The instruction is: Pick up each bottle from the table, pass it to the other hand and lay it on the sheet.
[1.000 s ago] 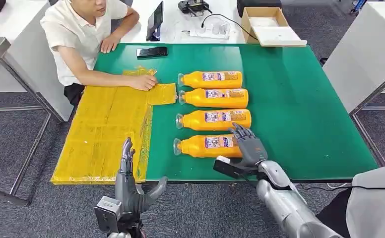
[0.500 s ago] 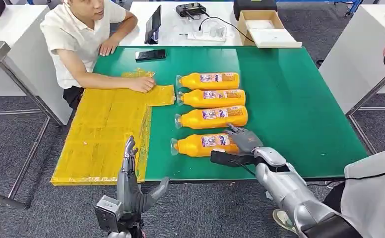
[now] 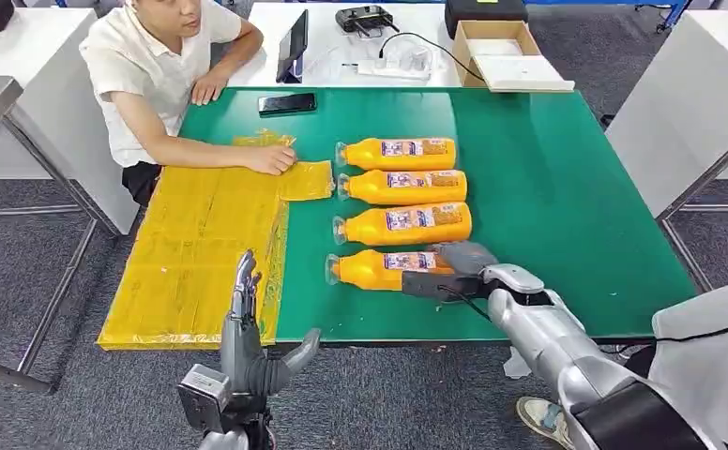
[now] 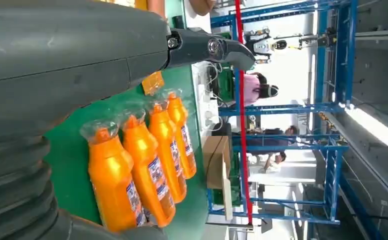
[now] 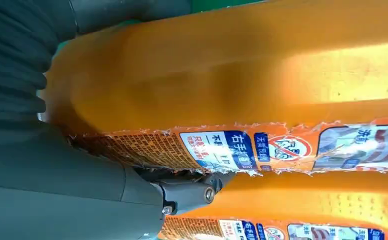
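Observation:
Several orange bottles lie side by side on the green table (image 3: 567, 206), caps pointing at the yellow sheet (image 3: 201, 253). My right hand (image 3: 459, 262) wraps the base end of the nearest bottle (image 3: 379, 269), which still lies on the table. Seen from the right wrist, that bottle (image 5: 232, 75) is close up and my fingers are wedged between it and the bottle beside it. My left hand (image 3: 248, 347) is open, fingers pointing up, just off the table's front edge beside the sheet. From the left wrist, the row of bottles (image 4: 112, 185) lies beyond my thumb (image 4: 202, 47).
A person sits at the far left corner with one hand (image 3: 271, 157) on the sheet's far end. A phone (image 3: 287, 103) lies at the table's back edge. A cardboard box (image 3: 506, 52) and cables sit on the white table behind. The sheet overhangs the table's left side.
My right hand has come down from above the nearest bottle and closed round its base. The camera shifted slightly. The left hand has barely moved.

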